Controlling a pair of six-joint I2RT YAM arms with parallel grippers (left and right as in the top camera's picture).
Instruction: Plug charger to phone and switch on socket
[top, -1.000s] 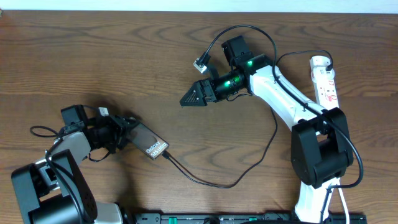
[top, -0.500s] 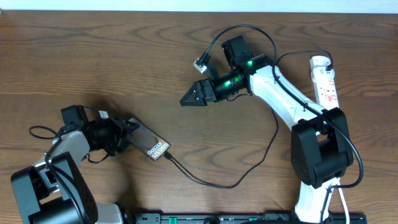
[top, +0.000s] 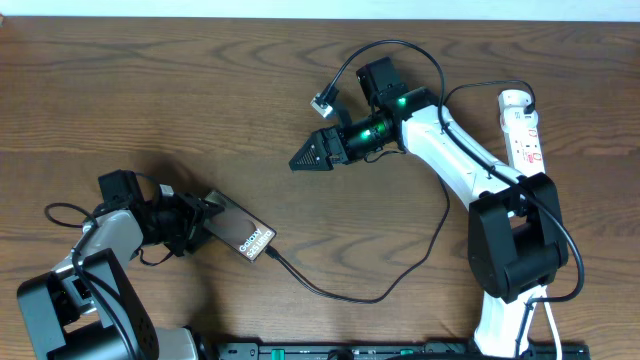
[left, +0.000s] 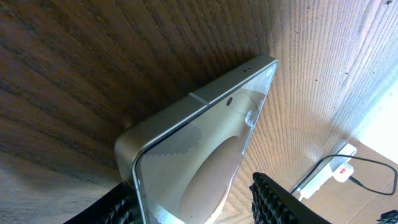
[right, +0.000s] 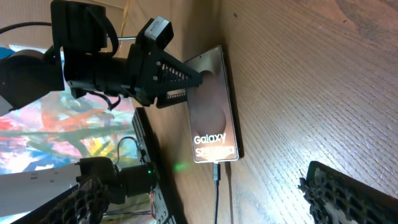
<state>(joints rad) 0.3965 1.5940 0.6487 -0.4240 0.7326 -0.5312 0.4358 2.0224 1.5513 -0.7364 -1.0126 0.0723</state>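
The phone (top: 240, 233) lies flat on the wooden table at the lower left, its "Galaxy" lettering (right: 213, 112) lit. The charger (top: 350, 298), a thin black cable, has its plug tip (right: 216, 169) in the phone's near end and loops right toward the socket (top: 523, 128), a white power strip at the far right. My left gripper (top: 200, 222) straddles the phone's other end (left: 211, 155), open; one finger touches its edge, and the other finger (left: 273, 199) stands clear of it. My right gripper (top: 298, 162) hovers open over mid-table, holding nothing.
A black rail (top: 350, 350) runs along the table's front edge. The right arm's dark base (top: 515, 250) stands near the socket, with the white power-strip cord (top: 540, 320) trailing down beside it. The socket also shows far off in the left wrist view (left: 329, 174).
My left gripper has moved slightly toward the table's front edge and its jaws have eased apart around the phone's end. The right arm has not moved.
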